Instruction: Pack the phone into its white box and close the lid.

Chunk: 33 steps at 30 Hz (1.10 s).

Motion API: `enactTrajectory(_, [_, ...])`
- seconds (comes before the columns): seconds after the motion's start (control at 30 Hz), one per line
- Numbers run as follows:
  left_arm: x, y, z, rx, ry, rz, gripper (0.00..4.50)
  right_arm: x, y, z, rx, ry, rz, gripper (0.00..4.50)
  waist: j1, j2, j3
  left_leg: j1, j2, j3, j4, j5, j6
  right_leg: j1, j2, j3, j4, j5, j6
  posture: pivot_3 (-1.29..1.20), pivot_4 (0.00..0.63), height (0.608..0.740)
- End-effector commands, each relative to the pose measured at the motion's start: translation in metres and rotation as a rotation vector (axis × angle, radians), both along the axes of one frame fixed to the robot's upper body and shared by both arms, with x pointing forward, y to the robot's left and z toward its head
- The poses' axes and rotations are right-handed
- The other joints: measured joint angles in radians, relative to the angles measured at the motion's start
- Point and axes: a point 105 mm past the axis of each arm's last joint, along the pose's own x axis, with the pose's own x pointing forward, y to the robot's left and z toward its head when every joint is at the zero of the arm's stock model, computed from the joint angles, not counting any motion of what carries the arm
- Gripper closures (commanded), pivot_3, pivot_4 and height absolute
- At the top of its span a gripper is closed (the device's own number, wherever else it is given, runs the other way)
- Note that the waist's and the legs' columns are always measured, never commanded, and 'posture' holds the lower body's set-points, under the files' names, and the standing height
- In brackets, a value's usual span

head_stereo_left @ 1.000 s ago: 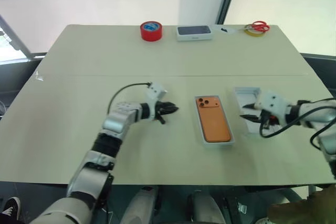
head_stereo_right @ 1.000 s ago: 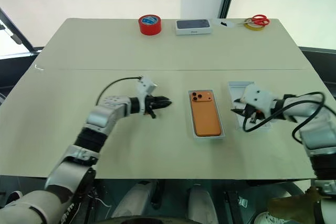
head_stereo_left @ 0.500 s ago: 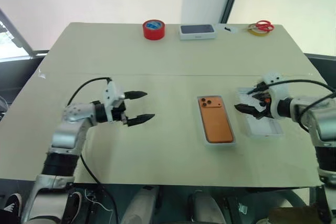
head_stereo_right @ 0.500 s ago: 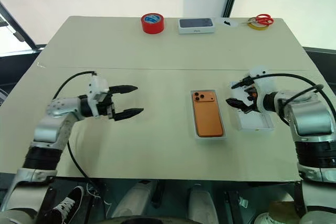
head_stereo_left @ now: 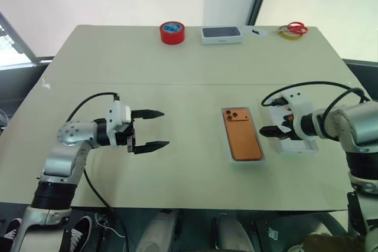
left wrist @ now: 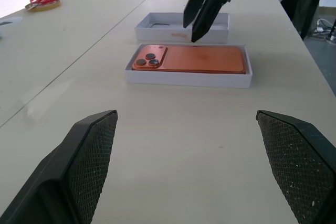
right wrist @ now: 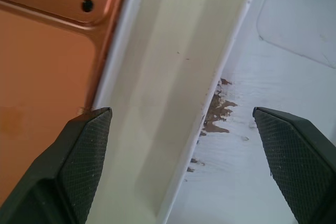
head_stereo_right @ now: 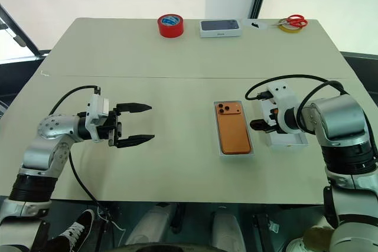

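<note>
altogether one phone [head_stereo_left: 241, 134] in one white box [head_stereo_left: 231, 153], one lid [head_stereo_left: 293, 145], two tools released.

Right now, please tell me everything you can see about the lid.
The lid is a shallow white tray lying open side up on the table, just right of the white box that holds the phone, with a narrow gap between them. Inside it looks pale, with an oval recess and brownish scuffs near one wall. The right gripper, open, hangs over its left wall. Touch unclear.
</note>
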Motion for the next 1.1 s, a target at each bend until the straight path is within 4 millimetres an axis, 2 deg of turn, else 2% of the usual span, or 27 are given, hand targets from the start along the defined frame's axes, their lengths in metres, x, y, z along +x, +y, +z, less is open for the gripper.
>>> enactTrajectory(0.03, [-0.004,0.002,0.014,-0.009,-0.070,-0.002,0.06,0.006,0.000,0.007,-0.005,-0.014,-0.019,0.00,-0.002,0.000,0.000,0.000,0.000,0.000,0.000,0.000,0.000,0.000,0.000,0.000,0.000,0.000,0.000,0.00,0.150,0.740])
enactTrajectory(0.13, [-0.005,0.000,0.013,-0.014,-0.068,0.003,0.06,0.010,-0.002,0.004,-0.013,-0.008,-0.050,0.00,-0.004,0.000,0.000,0.000,0.000,0.000,0.000,0.000,0.000,0.000,0.000,0.000,0.000,0.000,0.000,0.00,0.150,0.740])
enactTrajectory(0.23, [-0.007,-0.003,0.012,-0.021,-0.068,0.006,0.00,0.013,-0.001,0.001,-0.005,-0.006,-0.079,0.80,-0.005,0.000,0.000,0.000,0.000,0.000,0.000,0.000,0.000,0.000,0.000,0.000,0.001,0.000,0.000,0.00,0.150,0.740])
enactTrajectory(0.47, [-0.008,-0.003,0.013,-0.019,-0.078,0.016,0.00,0.013,-0.001,-0.007,-0.027,-0.004,-0.102,4.23,-0.007,0.000,0.000,0.000,0.000,0.000,0.001,0.000,0.000,0.000,0.001,0.000,0.002,0.000,0.000,0.00,0.150,0.740])
enactTrajectory(0.5, [-0.006,-0.003,0.014,-0.022,-0.084,0.027,0.00,0.013,0.000,-0.007,-0.023,-0.008,-0.107,4.47,-0.007,0.000,0.000,0.000,0.000,0.000,0.001,0.000,0.000,0.000,0.001,0.000,0.002,0.000,0.000,0.00,0.150,0.740])
enactTrajectory(0.73, [-0.001,-0.003,0.012,-0.054,-0.024,0.037,0.00,0.024,0.000,0.012,-0.010,-0.098,-0.155,4.47,-0.008,0.000,0.000,0.000,0.000,0.000,0.002,0.000,0.000,0.000,0.001,0.000,0.003,0.001,-0.002,0.00,0.150,0.740])
enactTrajectory(0.83, [-0.001,-0.004,0.009,-0.089,0.022,0.051,0.90,0.047,0.026,0.054,0.129,-0.339,-0.071,4.50,-0.019,0.001,0.000,0.000,0.000,0.000,0.002,0.000,0.000,-0.002,0.001,0.001,0.003,0.002,-0.001,0.00,0.150,0.740])
enactTrajectory(0.87, [0.001,-0.004,0.008,-0.101,0.028,0.069,1.36,0.050,0.038,0.066,0.201,-0.405,-0.024,4.50,-0.025,0.001,0.001,0.000,0.000,0.000,0.001,0.000,0.000,-0.002,0.001,0.001,0.004,0.002,-0.001,0.00,0.150,0.740])
enactTrajectory(1.0, [0.002,-0.008,0.006,-0.137,0.044,0.099,3.43,0.041,0.077,0.097,0.487,-0.580,0.126,4.50,-0.025,0.001,0.001,0.000,0.001,0.000,0.000,0.001,0.001,-0.003,0.003,0.002,0.005,0.002,0.000,0.00,0.150,0.740])
enactTrajectory(1.07, [0.001,-0.010,0.006,-0.154,0.050,0.114,4.42,0.033,0.090,0.099,0.603,-0.590,0.162,4.50,-0.022,0.001,0.000,0.000,0.001,0.000,-0.001,0.002,0.001,-0.004,0.003,0.002,0.006,0.002,0.000,0.00,0.150,0.740])
enactTrajectory(1.1, [0.001,-0.012,0.005,-0.158,0.053,0.120,4.42,0.028,0.097,0.099,0.702,-0.570,0.171,4.50,-0.022,0.001,0.000,0.000,0.001,0.000,-0.001,0.002,0.001,-0.004,0.003,0.002,0.006,0.002,0.000,0.00,0.150,0.740])
